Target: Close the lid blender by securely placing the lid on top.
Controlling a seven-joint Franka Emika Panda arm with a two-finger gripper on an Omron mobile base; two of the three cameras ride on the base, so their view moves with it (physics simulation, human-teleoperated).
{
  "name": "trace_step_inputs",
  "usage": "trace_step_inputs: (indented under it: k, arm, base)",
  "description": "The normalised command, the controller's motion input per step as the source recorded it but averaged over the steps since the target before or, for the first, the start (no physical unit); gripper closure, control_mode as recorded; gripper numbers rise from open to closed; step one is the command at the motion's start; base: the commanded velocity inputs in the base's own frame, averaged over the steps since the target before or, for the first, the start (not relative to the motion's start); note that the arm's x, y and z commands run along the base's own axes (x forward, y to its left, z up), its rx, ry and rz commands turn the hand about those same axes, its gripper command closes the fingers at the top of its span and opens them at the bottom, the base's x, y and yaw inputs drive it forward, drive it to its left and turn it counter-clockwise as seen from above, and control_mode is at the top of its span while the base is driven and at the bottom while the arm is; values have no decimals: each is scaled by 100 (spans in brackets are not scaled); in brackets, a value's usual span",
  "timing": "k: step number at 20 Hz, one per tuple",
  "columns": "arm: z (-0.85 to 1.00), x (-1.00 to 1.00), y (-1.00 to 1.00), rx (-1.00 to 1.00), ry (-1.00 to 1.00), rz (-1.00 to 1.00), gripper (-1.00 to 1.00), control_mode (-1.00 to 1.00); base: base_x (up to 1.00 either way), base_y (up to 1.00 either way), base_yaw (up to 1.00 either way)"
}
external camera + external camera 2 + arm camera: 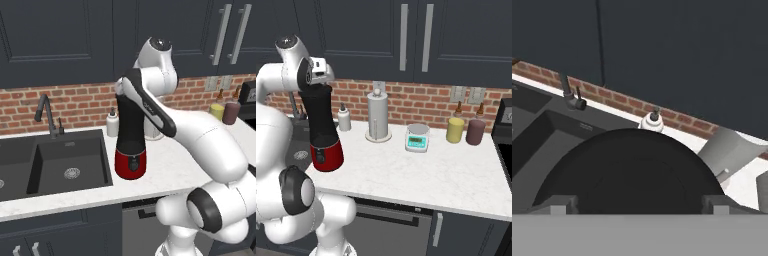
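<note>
- Gripper (640, 204): in the hand view the two finger tips sit wide apart at the bottom, one on each side of a big black round disc. Looks like the lid (632, 170), held between the fingers; actual contact isn't clear, so can't tell whether it's gripped.
- Right base view: the hand (315, 72) sits directly over the top of the blender (323, 131). The lid itself can't be made out against the dark jar there, so I can't tell whether it's seated or just above the rim.
- Left base view: the forearm crosses in front of the jar top; the blender's (130, 137) black jar and red base stand upright on the white counter (170, 167), just right of the sink (60, 162).
- Button panel on the red base faces the front of the counter.
- Behind the blender, by the wall: small white soap bottle (112, 123), near the sink's back right corner. Also seen in the hand view (652, 121), just past the lid's edge.
- Faucet (46, 114) at the back of the sink.
- Further right on the counter: paper-towel roll (378, 117) on its stand, then a small white scale (417, 137).
- Far right by the brick wall: yellow canister (455, 130) and dark maroon canister (475, 131), just beside each other, a small bottle behind each.
- Dark cabinets (416, 37) above.
</note>
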Motion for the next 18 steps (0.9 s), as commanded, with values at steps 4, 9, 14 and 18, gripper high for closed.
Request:
trace_step_inputs:
  k: [4, 9, 14, 18]
  arm:
    - [36, -36, -10, 8, -9, 1, -100, -100]
    - [28, -37, -15, 10, -5, 2, -100, -100]
    - [2, -49, -40, 9, -3, 1, -100, -100]
    - [-18, -53, -68, 7, -1, 0, -100, -100]
  base:
    - [0, 0, 0]
    - [0, 0, 0]
    - [0, 0, 0]
    - [0, 0, 0]
